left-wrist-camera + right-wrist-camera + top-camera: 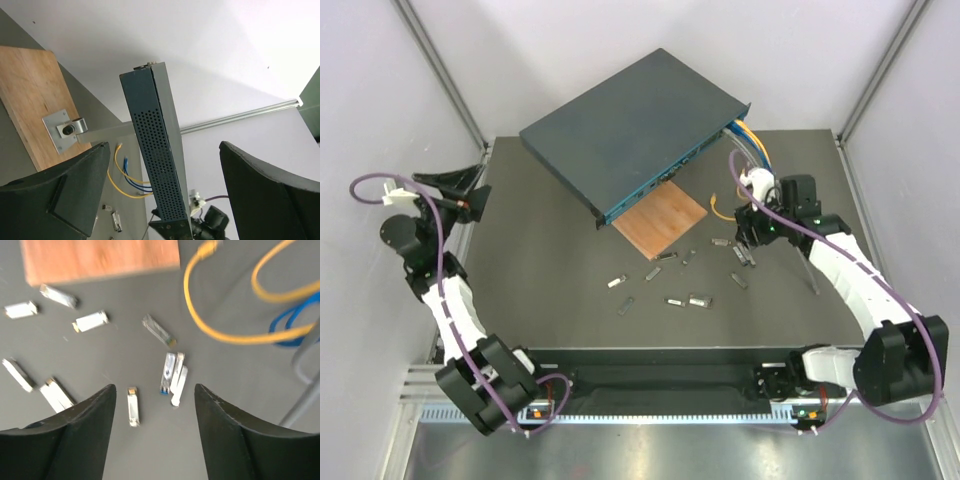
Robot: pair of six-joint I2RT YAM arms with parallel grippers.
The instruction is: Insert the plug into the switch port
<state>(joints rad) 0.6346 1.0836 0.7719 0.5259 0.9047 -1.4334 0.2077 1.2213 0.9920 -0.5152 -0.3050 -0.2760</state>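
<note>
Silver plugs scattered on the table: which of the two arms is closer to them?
Right. The right gripper hangs open just above the silver plugs, at the right end of the scatter. The left gripper is off at the left edge of the table, well away from them.

robot lab cell: white walls (620,30), aluminium frame (440,70).
</note>
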